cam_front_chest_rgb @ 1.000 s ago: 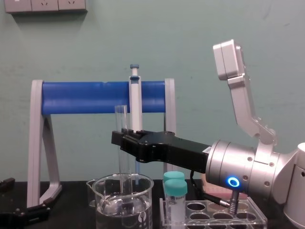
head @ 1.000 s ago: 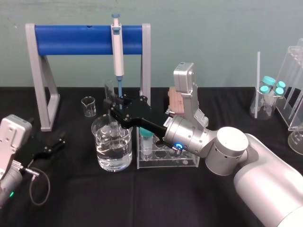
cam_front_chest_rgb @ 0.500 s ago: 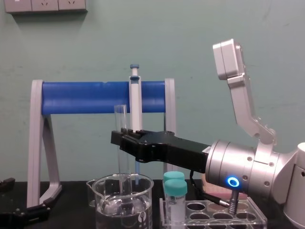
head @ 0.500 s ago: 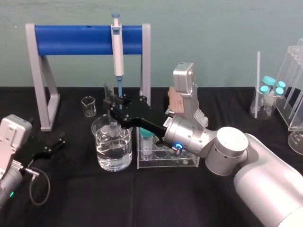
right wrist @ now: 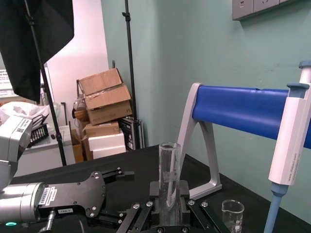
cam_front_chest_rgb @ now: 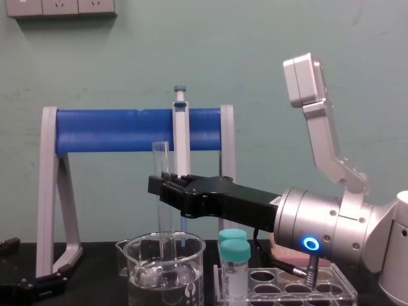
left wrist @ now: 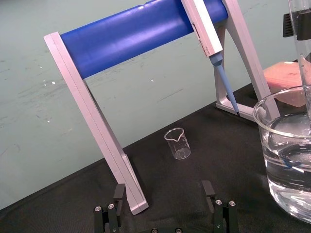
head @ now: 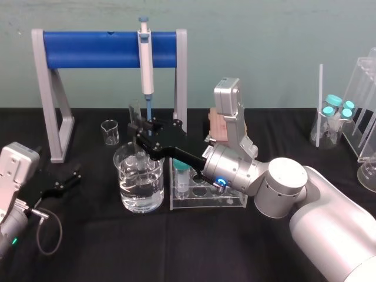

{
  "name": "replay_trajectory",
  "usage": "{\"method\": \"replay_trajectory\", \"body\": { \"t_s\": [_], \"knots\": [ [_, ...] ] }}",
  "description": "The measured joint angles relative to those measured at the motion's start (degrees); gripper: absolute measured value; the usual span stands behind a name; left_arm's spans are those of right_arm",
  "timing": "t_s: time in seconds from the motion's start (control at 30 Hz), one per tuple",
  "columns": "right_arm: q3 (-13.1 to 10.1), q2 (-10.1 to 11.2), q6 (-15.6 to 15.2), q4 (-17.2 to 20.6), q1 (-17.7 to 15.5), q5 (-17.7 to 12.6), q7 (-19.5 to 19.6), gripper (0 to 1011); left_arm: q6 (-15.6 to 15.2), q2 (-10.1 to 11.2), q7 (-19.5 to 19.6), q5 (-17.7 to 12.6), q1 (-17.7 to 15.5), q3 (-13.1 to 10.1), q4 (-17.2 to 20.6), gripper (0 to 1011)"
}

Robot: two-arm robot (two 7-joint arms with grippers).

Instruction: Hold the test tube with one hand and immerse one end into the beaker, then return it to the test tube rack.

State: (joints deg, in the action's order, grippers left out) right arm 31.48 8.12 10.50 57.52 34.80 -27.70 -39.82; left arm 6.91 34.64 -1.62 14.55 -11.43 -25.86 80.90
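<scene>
Nearest me, at the left, the left gripper (head: 63, 180) is lying parked on the black cloth with its fingers spread wide and nothing between them.

To the right of it the beaker (head: 125, 187) is standing part full of water. The right gripper (head: 140, 133) is reaching over it from the right, jaws pinched on the test tube (head: 136, 115). The tube is hanging upright, its open top sticking up above the jaws and its round end reaching down inside the beaker's rim. I cannot tell whether that end is actually wetted.

My worry is the way out. If the arm is swinging right before the tube is lifted clear, the glass could strike the beaker's wall and crack, or drag the beaker over and spill it. The grip is on smooth glass, so a jolt could also let it slide down through the jaws.

Just right of the beaker the test tube rack (head: 234, 201) is waiting, with a teal-capped vial (head: 183, 175) filling a left hole; a careless descent could clip it.

Farther back, the pipette (head: 145, 59) is hanging from the blue stand (head: 94, 49) close behind the tube.
</scene>
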Motion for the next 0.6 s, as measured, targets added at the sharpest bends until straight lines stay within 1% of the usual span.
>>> {"method": "replay_trajectory", "body": {
  "t_s": [0.6],
  "knots": [
    [-0.03,-0.01,0.03,-0.22,0.05,0.02,-0.04,228,0.00,0.00,0.00,0.00,0.00,0.00,0.00,1000]
  ]
}}
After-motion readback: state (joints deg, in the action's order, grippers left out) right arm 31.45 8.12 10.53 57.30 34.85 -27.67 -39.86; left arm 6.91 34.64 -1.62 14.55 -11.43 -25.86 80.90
